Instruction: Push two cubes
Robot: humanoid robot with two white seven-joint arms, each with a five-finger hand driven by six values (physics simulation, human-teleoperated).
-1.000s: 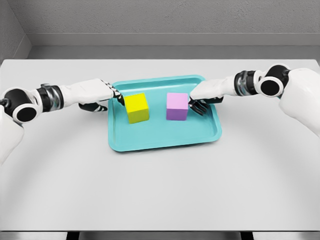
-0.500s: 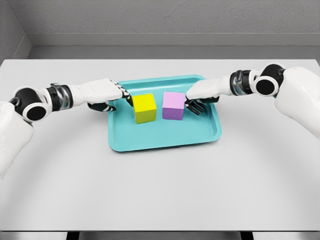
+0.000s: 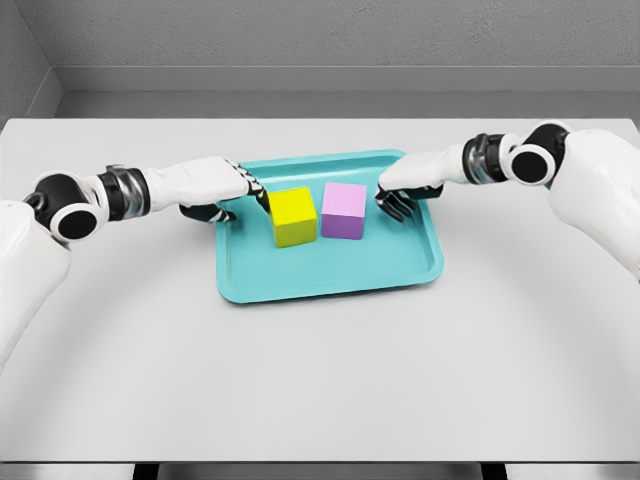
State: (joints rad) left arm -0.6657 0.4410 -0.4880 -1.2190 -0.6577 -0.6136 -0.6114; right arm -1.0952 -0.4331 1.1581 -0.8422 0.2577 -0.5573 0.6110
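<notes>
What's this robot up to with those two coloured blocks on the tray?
It is pushing two cubes toward each other on a teal tray. The left hand is by the outer side of the yellow cube, and the right hand is just off the outer side of the pink cube. The cubes now sit side by side near the tray's middle, touching or nearly so. Both hands have curled fingers and hold nothing.
</notes>
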